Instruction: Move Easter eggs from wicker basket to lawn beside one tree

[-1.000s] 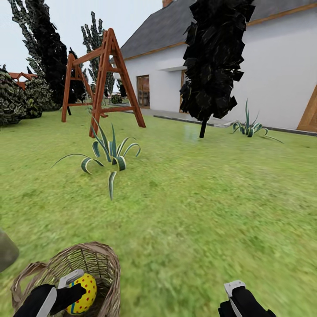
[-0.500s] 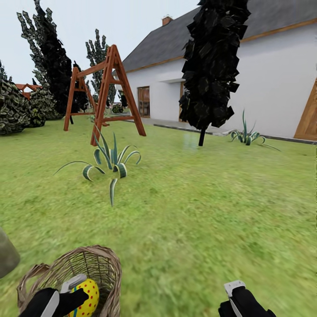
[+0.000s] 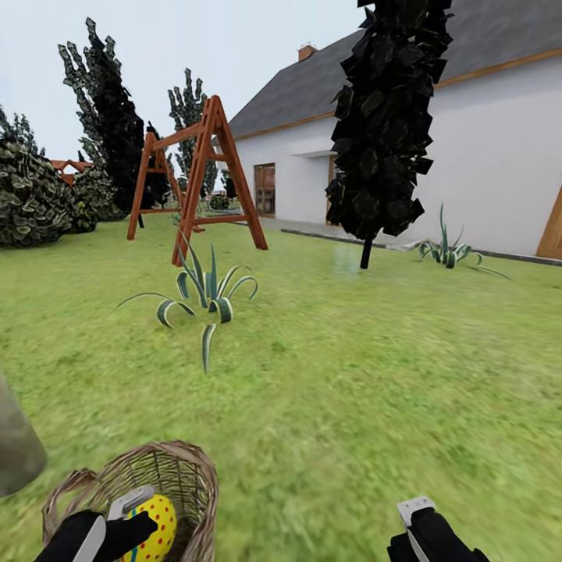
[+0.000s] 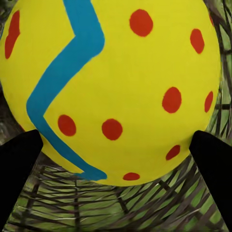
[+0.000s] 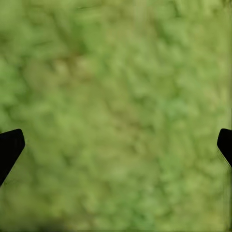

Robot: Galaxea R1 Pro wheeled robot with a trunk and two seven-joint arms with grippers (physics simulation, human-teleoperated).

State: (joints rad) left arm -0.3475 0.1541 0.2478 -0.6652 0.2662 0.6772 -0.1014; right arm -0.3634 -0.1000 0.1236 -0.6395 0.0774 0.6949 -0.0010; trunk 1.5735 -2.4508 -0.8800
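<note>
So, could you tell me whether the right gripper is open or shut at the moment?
Open. In the right wrist view the right gripper has its two dark fingertips far apart, with only blurred lawn between them and nothing held.

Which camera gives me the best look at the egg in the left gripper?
Left wrist view: the egg looms close between the fingertips, red dots and blue zigzag clear. Head view shows it small, partly hidden by the left gripper. Right wrist view shows grass.
</note>
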